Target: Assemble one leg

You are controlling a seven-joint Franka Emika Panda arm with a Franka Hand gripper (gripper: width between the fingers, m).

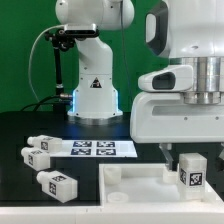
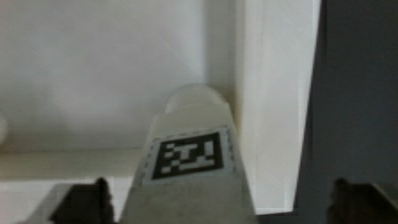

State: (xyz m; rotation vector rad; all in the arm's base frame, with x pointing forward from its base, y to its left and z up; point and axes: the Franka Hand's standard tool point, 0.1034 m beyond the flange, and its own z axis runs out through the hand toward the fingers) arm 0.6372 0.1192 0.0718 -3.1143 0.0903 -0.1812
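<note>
One leg [image 1: 191,170], a white square post with a black-and-white tag, stands upright at the exterior view's right on the large white panel [image 1: 130,195], near its corner. My gripper [image 1: 188,150] is right above it with the jaws wide apart, one dark finger [image 1: 166,150] beside the post. In the wrist view the leg [image 2: 187,160] lies between the fingers [image 2: 89,203], close to one and well clear of the other, with my gripper [image 2: 222,208] open around it. Three more legs [image 1: 45,165] lie on the black table at the exterior view's left.
The marker board [image 1: 90,149] lies flat in the middle of the table. The arm's white base [image 1: 95,90] stands behind it. The panel's raised rim [image 2: 276,100] runs beside the leg in the wrist view.
</note>
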